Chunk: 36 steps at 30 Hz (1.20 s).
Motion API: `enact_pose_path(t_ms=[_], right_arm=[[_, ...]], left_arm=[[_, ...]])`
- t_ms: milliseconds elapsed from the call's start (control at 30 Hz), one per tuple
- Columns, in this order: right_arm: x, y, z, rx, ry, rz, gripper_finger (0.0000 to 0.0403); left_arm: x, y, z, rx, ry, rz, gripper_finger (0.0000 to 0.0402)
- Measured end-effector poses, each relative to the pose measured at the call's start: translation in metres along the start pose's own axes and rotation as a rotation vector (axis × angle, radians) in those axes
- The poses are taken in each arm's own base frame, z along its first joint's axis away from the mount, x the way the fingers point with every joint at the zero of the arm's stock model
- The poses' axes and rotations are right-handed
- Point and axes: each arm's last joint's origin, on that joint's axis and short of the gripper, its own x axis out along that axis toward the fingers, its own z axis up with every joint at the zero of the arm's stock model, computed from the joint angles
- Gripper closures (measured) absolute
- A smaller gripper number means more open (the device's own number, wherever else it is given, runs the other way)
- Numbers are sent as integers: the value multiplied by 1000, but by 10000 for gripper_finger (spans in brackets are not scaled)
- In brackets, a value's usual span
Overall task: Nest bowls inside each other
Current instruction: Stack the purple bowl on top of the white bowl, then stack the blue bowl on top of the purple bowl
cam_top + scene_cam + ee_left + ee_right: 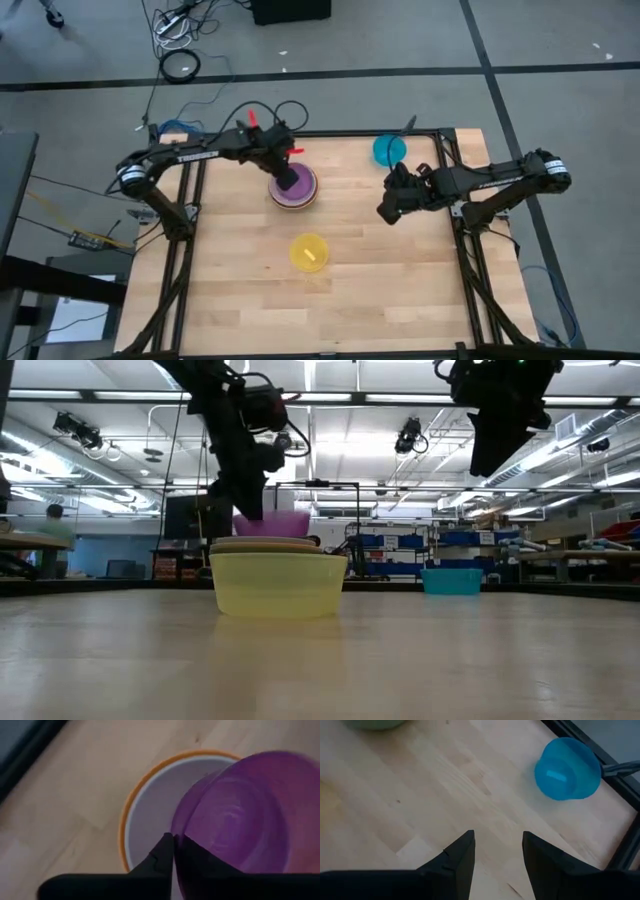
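A purple bowl (235, 815) hangs over the hollow of a white bowl (150, 805), which is nested in an orange bowl (131, 800). This stack (293, 192) stands at the table's far middle. My left gripper (173, 851) is shut on the purple bowl. A yellow bowl (309, 252) stands on its base at the table's centre, and a blue bowl (390, 150) at the far right. My right gripper (388, 212) hovers open above bare wood, near the blue bowl (567, 769). The stack's edge (375, 724) shows in the right wrist view. My left gripper pinches the purple bowl's rim (176, 832), with one finger (195, 857) inside the bowl and the other (161, 854) outside. The fingers slant down from above. The bowl stays mouth up over the white bowl. I cannot tell whether its base rests in the white bowl.
Black frame rails (185, 250) run along the table's left, right and far edges. Bare wood (330, 310) lies toward the near edge. Cables (180, 65) lie on the floor beyond the far edge.
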Motion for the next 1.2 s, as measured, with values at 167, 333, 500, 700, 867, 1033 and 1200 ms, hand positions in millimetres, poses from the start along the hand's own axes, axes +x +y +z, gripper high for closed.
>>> enact_pose_path(t_ms=[167,333,500,700,867,1033,1200], right_arm=[[2,-2,2,5,3,-9,252],[5,-6,5,8,0,-29,252],[11,-15,13,20,-13,-84,252],[26,-37,32,67,-33,-164,252],[48,-64,58,149,-23,-135,249],[93,-83,79,165,53,-58,241],[151,-88,82,126,184,-91,238]], left_arm=[[6,0,-4,-28,62,2,319],[6,-1,-7,-29,92,-23,284],[4,-2,-5,-44,79,-38,276],[-13,-11,9,-9,11,-86,275],[-64,-28,26,63,-150,-177,275],[-131,-38,28,131,-325,-238,275],[-183,-43,10,168,-461,-302,275]])
